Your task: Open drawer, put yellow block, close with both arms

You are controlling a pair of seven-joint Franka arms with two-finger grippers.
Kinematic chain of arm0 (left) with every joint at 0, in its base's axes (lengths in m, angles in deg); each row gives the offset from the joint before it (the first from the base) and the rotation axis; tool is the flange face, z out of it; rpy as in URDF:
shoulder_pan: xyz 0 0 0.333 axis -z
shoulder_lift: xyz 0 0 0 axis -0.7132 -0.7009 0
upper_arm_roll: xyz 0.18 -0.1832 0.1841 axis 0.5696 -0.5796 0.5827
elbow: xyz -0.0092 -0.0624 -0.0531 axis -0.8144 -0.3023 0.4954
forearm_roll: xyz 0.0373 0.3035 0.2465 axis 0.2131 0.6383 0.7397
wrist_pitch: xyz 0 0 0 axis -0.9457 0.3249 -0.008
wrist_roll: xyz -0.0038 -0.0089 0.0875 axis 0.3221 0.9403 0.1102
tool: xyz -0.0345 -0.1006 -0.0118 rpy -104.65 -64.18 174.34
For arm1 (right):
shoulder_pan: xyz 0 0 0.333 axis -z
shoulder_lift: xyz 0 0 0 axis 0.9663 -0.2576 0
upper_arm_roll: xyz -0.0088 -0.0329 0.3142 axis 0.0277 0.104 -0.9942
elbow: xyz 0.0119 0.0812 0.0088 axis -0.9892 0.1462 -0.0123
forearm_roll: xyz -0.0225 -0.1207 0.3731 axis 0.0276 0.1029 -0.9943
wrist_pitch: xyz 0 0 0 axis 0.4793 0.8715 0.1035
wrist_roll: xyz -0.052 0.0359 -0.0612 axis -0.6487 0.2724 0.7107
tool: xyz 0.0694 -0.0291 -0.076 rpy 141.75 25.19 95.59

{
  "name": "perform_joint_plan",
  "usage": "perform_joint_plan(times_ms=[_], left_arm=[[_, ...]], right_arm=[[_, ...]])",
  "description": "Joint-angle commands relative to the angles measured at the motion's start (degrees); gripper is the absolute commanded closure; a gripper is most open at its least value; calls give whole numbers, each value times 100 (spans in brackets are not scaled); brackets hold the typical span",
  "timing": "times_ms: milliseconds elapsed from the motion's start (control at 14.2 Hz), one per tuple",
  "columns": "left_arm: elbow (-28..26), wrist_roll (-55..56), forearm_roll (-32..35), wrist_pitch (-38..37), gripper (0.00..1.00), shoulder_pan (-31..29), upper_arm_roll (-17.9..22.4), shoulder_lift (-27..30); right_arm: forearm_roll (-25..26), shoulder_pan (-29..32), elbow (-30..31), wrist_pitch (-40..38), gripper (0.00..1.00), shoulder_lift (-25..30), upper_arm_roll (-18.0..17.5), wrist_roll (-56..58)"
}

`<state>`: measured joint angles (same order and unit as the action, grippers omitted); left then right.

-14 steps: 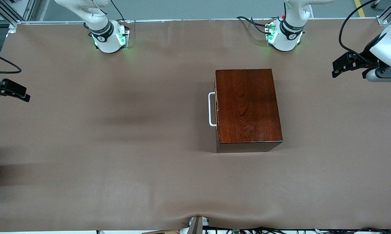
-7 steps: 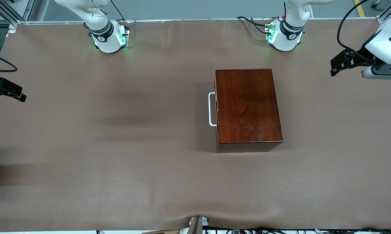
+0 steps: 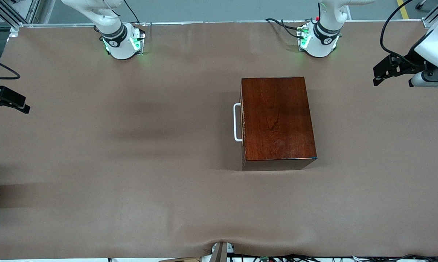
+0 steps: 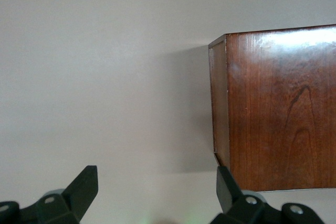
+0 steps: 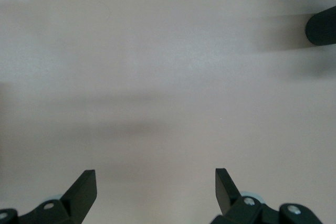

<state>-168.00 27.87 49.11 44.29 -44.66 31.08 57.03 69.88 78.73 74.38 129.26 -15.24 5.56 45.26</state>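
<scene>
The box [image 3: 278,122] is glossy reddish-brown wood with visible grain, a plain rectangular block on the matte brown table cover [image 3: 131,163]. It sits toward the left arm's end of the table, nearer the arm bases than the front camera. Its long axis runs from the bases toward the camera. The drawer [image 3: 243,123] is shut, flush with the box face; that face looks toward the right arm's end. Its white U-shaped handle [image 3: 237,122] stands out from that face, lying along the long axis.

The left gripper [image 3: 381,74] hangs over the left arm's end of the table, fingers [image 4: 84,184] spread, holding nothing. The right gripper [image 3: 19,105] hangs at the right arm's end, fingers [image 5: 84,187] spread wide, empty.
</scene>
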Motion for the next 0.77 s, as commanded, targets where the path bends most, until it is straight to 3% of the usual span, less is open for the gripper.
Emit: perform_joint_plan(times_ms=[0,703], left_arm=[[151,-25,47,-15,0,-13,-20,-101],[151,-16,47,-129,0,-13,-20,-92]], right_arm=[[-6,135,-26,-131,0,45,-42,11],[-51,136,-43,-167,0,98,-59,3]])
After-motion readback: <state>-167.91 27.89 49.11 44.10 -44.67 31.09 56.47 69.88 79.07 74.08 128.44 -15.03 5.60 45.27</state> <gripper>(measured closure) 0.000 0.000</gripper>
